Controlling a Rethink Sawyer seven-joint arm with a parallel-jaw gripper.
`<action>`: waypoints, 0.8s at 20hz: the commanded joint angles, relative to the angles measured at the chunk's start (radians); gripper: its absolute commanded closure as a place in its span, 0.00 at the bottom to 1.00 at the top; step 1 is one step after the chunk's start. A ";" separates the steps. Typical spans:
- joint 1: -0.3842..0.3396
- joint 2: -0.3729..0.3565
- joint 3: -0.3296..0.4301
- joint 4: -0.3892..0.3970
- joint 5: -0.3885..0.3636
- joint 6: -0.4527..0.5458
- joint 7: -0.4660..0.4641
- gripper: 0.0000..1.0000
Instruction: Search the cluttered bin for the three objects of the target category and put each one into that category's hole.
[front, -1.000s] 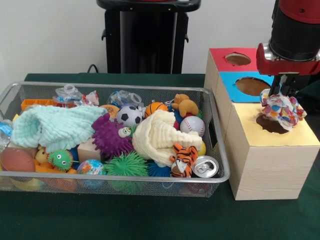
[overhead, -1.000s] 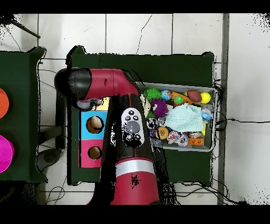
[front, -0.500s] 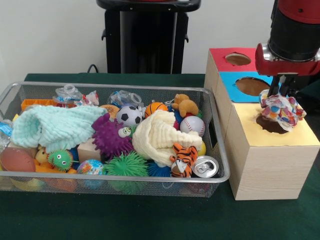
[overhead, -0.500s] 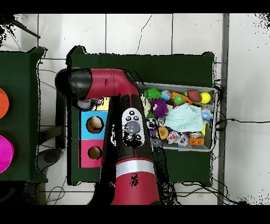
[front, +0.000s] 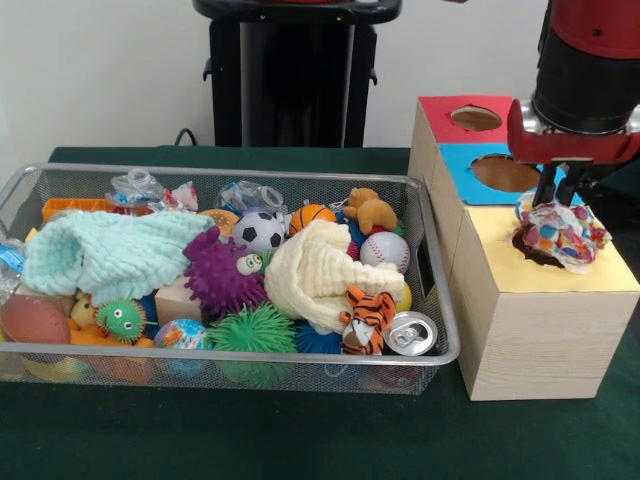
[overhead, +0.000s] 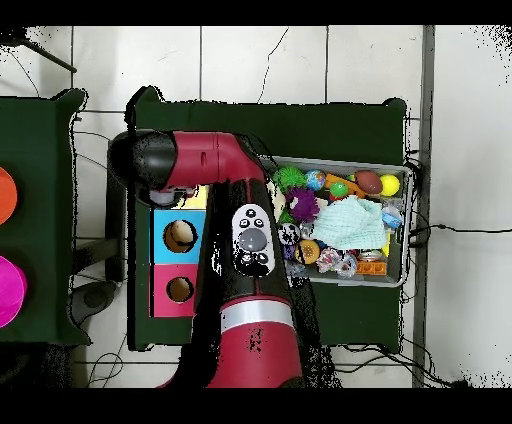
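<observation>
A cloth with many coloured spots (front: 563, 230) hangs from my gripper (front: 562, 192), which is shut on its top. The cloth's lower folds touch the dark hole (front: 535, 250) in the yellow top of the wooden box (front: 540, 330). In the wire bin (front: 230, 355) lie a mint cloth (front: 110, 252) at the left and a cream cloth (front: 318, 272) in the middle. In the overhead view my arm (overhead: 190, 165) covers the gripper and the yellow hole. The mint cloth (overhead: 350, 222) shows in the bin (overhead: 400, 225).
The box also has a blue hole (front: 505, 172) and a red hole (front: 476, 118) behind the yellow one. The bin holds several balls, a purple spiky toy (front: 220, 275), a toy tiger (front: 362, 318) and a can (front: 410, 333). A black pedestal (front: 295, 70) stands behind the bin.
The gripper and the spotted cloth have sunk a little and drifted slightly left, so the cloth now sits lower over the yellow hole. The bin's contents have not moved.
</observation>
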 joint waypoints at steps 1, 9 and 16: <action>-0.001 0.082 -0.007 0.104 -0.012 -0.116 0.185 1.00; 0.012 0.126 -0.026 0.104 -0.015 -0.205 0.205 1.00; 0.025 0.137 -0.041 0.105 -0.002 -0.233 0.206 1.00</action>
